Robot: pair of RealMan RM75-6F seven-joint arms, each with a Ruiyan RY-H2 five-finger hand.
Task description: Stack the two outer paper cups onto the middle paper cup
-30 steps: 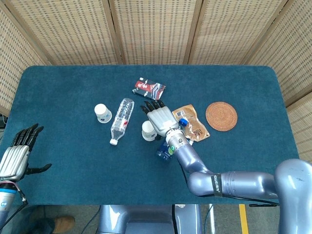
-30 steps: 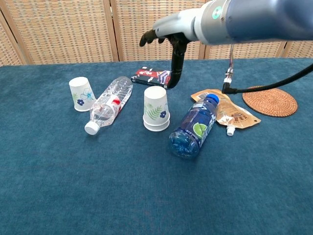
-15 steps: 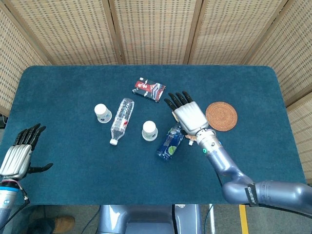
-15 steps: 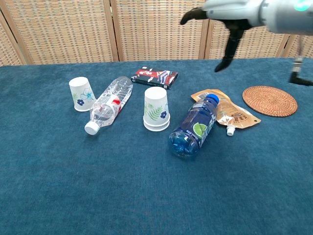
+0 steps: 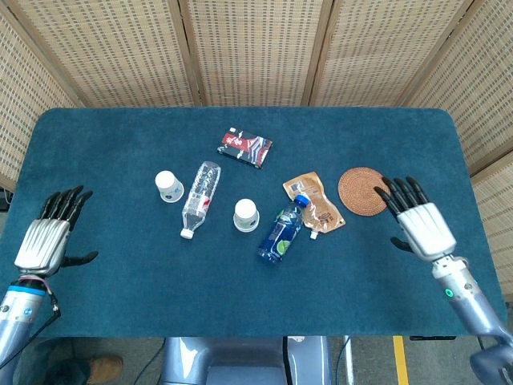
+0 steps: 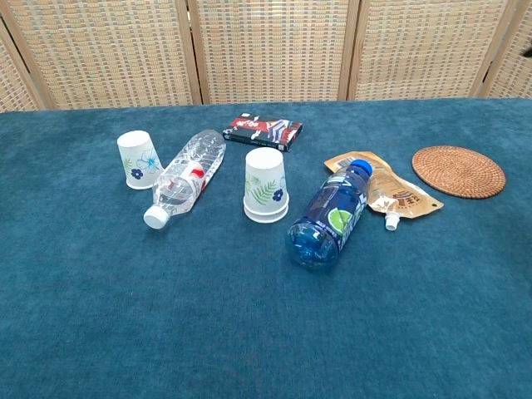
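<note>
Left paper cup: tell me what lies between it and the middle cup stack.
The clear water bottle lies on its side between the left paper cup and the middle cup stack, slanted across the direct path. Nothing else visible lies between them.

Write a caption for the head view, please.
Both hands, left and right, open well away from inverted paper cups among bottles.

White leaf-printed cup [image 6: 265, 186], white blue-flowered cup [image 6: 138, 160], blue bottle [image 6: 327, 224], teal tablecloth [image 6: 249, 324].

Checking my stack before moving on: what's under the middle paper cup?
The middle paper cup stands upside down with a second rim showing beneath its own, so a cup is nested there. Whether more sit inside is hidden.
</note>
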